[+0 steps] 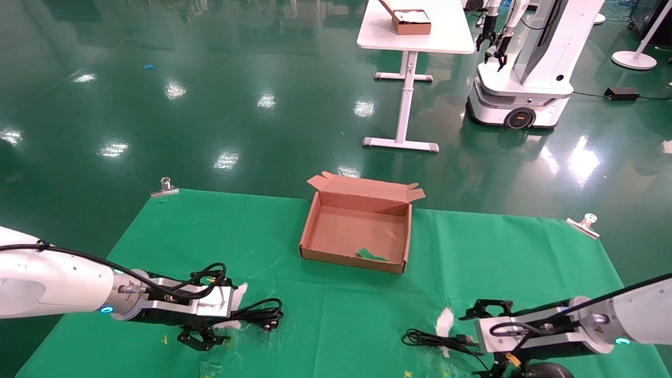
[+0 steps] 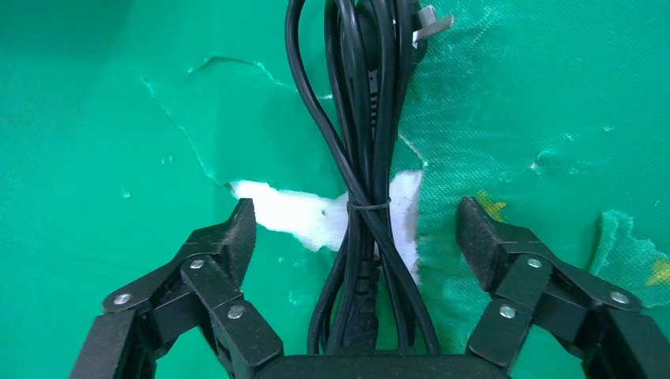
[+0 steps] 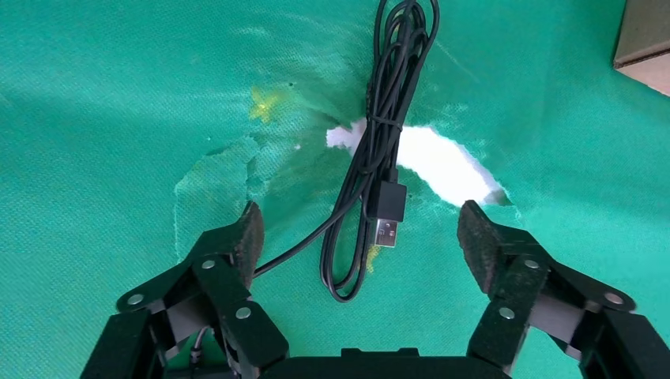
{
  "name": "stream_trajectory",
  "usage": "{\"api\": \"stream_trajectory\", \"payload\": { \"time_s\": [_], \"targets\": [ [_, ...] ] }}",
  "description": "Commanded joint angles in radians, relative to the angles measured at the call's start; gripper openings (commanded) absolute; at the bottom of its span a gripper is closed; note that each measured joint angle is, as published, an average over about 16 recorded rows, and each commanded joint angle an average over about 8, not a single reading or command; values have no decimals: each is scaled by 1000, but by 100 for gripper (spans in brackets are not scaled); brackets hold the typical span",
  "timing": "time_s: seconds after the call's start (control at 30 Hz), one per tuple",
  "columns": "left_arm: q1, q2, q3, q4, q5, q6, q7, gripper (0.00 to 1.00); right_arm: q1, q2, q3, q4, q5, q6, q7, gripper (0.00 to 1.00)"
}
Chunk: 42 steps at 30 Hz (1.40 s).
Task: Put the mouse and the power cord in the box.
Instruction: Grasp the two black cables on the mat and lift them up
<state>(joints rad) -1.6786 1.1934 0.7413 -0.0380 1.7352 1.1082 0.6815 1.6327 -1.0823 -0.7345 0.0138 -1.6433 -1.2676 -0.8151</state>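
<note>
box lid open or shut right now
Open. The box has its flapped lid folded back on the far side, and its floor is bare except for a green scrap.

Bright, even overhead light; glare patches on glossy floor point(image 1: 226, 105); sharp focus throughout.

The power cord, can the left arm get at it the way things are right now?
Probably yes. The left gripper is open with the bundled power cord lying on the green cloth between its fingers, and nothing covers the cord.
</note>
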Motion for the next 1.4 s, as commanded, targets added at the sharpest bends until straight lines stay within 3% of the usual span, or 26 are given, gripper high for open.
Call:
{"api": "stream_trajectory", "payload": {
  "time_s": [0.03, 1.17, 1.4],
  "targets": [
    [1, -1, -1, -1, -1, 0, -1, 0, -1, 0, 0, 1, 0, 1, 1, 0],
    [2, -4, -3, -5, -5, 4, -5, 0, -3, 0, 2, 5, 4, 3, 2, 0],
    [-39, -33, -25, -5, -38, 74, -20, 0, 0, 25, 19, 4, 28, -10, -4, 0]
  ]
}}
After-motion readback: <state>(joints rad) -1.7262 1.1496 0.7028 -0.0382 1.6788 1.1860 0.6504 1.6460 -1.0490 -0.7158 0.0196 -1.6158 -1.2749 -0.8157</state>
